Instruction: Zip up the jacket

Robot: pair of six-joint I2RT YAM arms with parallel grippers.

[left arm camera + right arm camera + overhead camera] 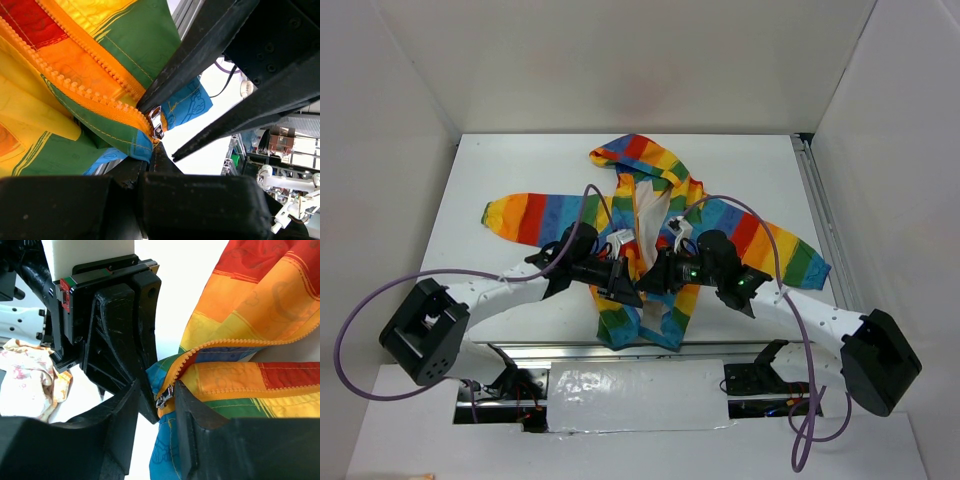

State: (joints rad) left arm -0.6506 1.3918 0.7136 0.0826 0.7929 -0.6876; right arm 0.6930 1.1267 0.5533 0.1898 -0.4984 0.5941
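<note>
From above, we see the jacket (535,215) lying on the white surface (520,160), hood toward the far side and sleeves spread to both sides. The left gripper (632,290) and right gripper (650,283) meet tip to tip over its lower front, near the hem.

In the left wrist view, the left gripper (151,159) is pinched together on the blue hem (142,150), just below the silver zipper slider (156,121). The orange zipper teeth (75,85) run away from the slider in two separate rows. The right gripper's fingers (200,60) reach in from the right, one on each side of the slider.

In the right wrist view, the right gripper (157,387) stands narrow, with the zipper slider (163,399) hanging between its fingers. We cannot tell whether they press on it. The left gripper's closed tip (149,407) sits just beside the slider, against the fabric.
</note>
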